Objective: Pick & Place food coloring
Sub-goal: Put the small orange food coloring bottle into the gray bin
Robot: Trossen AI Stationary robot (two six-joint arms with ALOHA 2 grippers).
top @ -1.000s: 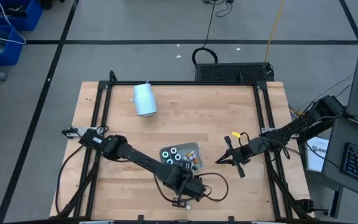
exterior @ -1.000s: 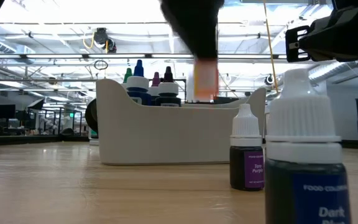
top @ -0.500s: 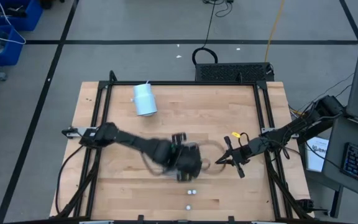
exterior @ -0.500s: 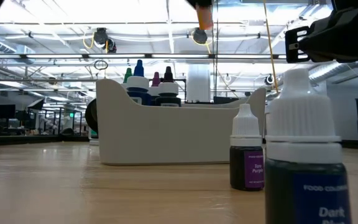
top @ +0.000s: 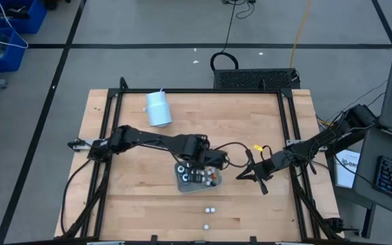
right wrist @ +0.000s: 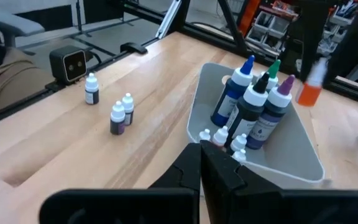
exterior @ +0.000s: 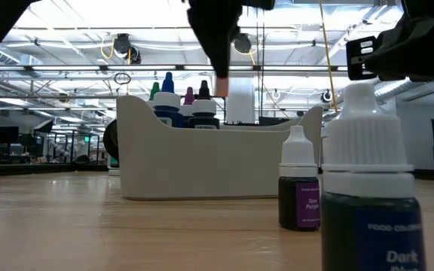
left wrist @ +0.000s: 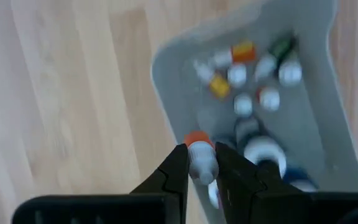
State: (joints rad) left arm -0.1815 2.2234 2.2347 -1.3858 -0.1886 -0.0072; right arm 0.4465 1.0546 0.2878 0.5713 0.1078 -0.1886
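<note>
One bottle in the air: a small orange food coloring bottle [left wrist: 200, 155] with a white cap is pinched by the left claw [left wrist: 199, 163], above the tray, near the centre of the high view.
Bottles in tray: four tall dark bottles [right wrist: 252, 112] with coloured tips stand together; several small white-capped ones [left wrist: 237, 75] lie or stand beside them.
Bottles on desk: three small bottles [right wrist: 118, 114] stand apart from the tray; in the low view two of them are at lower right, the purple one [exterior: 299, 190] behind the dark blue one [exterior: 367, 188].
Tray: grey tray [top: 185, 184], just below centre in the high view.
Right claw [top: 240, 176]: pressed together, holds nothing, right of the tray.
White cylinder [top: 158, 109]: upper left of the desk [top: 250, 129], well apart from the tray.
</note>
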